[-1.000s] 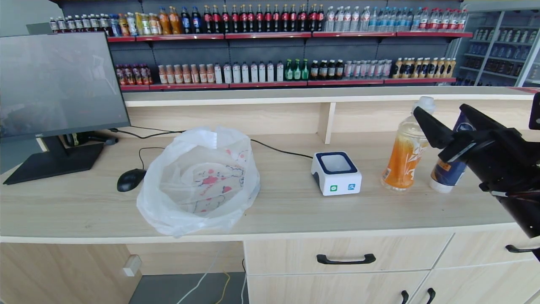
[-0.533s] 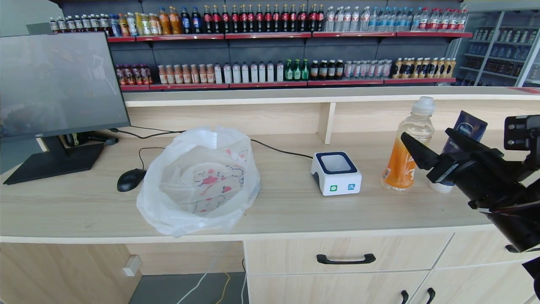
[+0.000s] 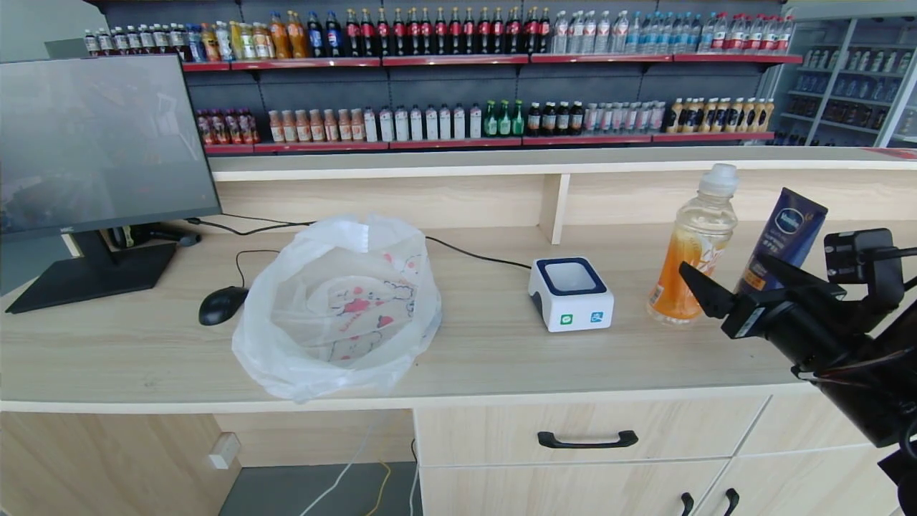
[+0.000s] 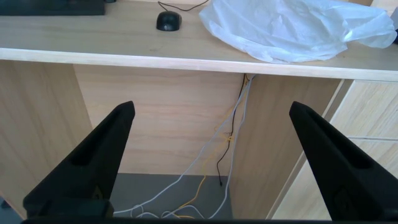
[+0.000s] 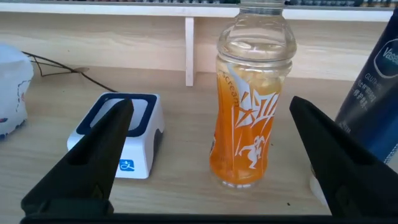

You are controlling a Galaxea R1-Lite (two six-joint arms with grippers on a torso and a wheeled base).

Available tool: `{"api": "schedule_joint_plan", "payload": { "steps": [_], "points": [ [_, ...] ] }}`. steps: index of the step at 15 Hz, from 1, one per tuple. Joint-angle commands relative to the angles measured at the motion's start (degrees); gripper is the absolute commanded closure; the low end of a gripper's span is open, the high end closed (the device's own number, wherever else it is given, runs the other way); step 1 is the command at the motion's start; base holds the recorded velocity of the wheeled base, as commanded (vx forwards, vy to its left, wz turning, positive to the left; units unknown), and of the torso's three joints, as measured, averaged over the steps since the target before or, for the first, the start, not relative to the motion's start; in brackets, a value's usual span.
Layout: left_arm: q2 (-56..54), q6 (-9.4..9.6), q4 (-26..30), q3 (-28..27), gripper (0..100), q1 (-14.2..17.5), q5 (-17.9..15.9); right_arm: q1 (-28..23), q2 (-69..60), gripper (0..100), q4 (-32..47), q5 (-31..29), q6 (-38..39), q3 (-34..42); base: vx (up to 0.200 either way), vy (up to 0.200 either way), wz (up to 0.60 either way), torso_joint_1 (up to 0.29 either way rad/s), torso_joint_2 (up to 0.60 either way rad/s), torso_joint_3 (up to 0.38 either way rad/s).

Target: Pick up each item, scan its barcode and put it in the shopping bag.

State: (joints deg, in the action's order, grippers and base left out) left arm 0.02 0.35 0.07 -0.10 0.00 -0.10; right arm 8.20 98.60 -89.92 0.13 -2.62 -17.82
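Right gripper [image 3: 723, 264] dropped lower, fingers [image 3: 706, 290] spread before clear plastic bottle [image 3: 691, 251].

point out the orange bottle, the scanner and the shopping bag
orange bottle [image 3: 698, 240]: head view, orange-filled body
scanner [image 3: 577, 307]: head view, white front face
shopping bag [image 3: 337, 308]: head view, printed inner wall

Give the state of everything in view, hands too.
bag, open, looks empty
bottle, upright, capped, part full
tube, standing on its cap
scanner, nothing over it
right hand, open, empty
left hand, open, empty
monitor, dark
drawer, shut
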Motion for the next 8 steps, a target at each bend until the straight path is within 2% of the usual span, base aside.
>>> {"api": "schedule_joint_plan", "payload": {
  "steps": [1,8],
  "points": [
    [0.0,0.0,0.0,0.0,0,0.0,0.0,-0.4,1.2,0,-0.1,0.0,0.0,-0.2,0.0,0.0,0.0,0.0,0.0,0.0],
    [0.0,0.0,0.0,0.0,0,0.0,0.0,-1.3,8.2,0,-0.1,0.0,0.4,-6.6,0.0,0.0,0.0,0.0,0.0,0.0]
  ]
}}
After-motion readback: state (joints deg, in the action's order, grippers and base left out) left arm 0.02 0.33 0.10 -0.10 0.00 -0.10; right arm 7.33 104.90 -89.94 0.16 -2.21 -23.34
